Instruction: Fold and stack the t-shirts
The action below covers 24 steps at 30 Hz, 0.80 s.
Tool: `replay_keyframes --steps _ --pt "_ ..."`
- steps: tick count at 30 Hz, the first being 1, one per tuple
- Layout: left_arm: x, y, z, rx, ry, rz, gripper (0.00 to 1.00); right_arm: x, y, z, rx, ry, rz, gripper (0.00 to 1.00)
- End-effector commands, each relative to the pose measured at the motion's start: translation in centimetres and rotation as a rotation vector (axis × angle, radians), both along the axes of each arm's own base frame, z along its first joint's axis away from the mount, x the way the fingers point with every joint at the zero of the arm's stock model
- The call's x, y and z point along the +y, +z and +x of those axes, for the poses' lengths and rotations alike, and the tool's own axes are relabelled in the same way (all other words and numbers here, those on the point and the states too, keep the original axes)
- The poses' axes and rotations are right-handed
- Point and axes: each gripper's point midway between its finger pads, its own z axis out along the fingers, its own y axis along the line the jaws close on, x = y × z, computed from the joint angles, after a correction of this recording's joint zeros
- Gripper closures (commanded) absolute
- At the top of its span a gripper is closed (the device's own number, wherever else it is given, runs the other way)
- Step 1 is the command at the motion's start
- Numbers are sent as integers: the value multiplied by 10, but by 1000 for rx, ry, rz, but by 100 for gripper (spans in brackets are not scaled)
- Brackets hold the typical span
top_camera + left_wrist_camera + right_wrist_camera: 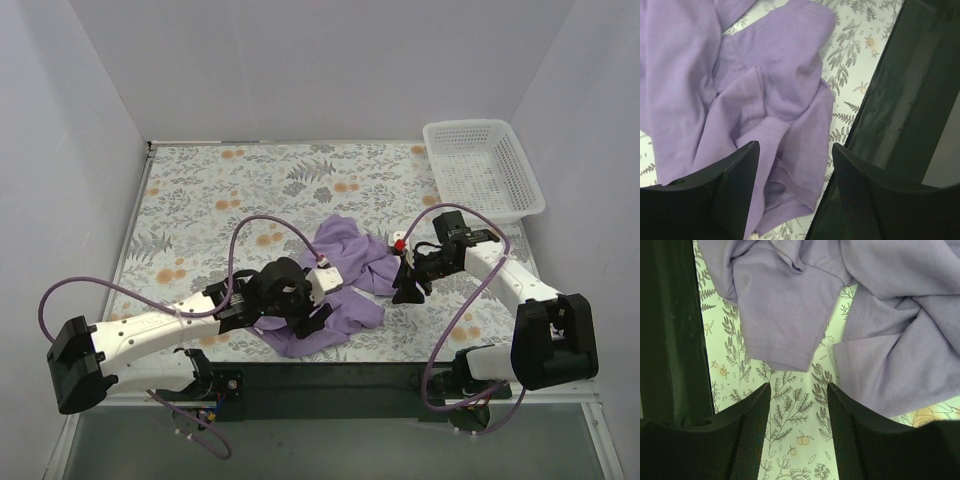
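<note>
A lavender-purple t-shirt lies crumpled on the flowered tablecloth, near the front middle. My left gripper hovers over its near-left part, jaws open. In the left wrist view a folded hem of the t-shirt lies between and beyond the open left gripper, not pinched. My right gripper stands at the shirt's right edge. In the right wrist view the open right gripper has only tablecloth between its fingers. A sleeve end of the t-shirt lies just past the fingertips.
A white lattice basket stands at the back right corner. The table's black front rail runs right beside the shirt's near edge and shows as a dark rail in the right wrist view. White walls enclose three sides.
</note>
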Motion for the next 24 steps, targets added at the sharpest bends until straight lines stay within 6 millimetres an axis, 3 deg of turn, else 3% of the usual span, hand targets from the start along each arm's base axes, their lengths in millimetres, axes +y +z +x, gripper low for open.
replay_keyframes --steps 1,5,7,13,15,18,19,21,24 --pt "-11 2 -8 -122 -194 -24 41 5 5 0 16 3 43 44" --pt "-10 -26 -1 -137 -192 85 41 5 4 0 23 0 48 43" --pt "-6 -36 13 -185 -148 147 42 5 4 -1 28 2 48 43" --pt "3 -49 41 -290 -68 245 50 6 3 -2 35 3 54 43" --pt "6 -55 43 -301 -55 258 57 6 3 -3 35 4 53 43" --pt "7 -58 46 -310 -39 258 86 6 5 -1 26 4 53 43" --pt "5 -53 47 -316 -27 241 100 6 5 0 21 4 49 43" --pt "5 -40 50 -334 14 203 100 4 6 5 -4 6 29 43" --pt "13 5 64 -416 159 75 100 -1 11 22 -59 -5 -20 43"
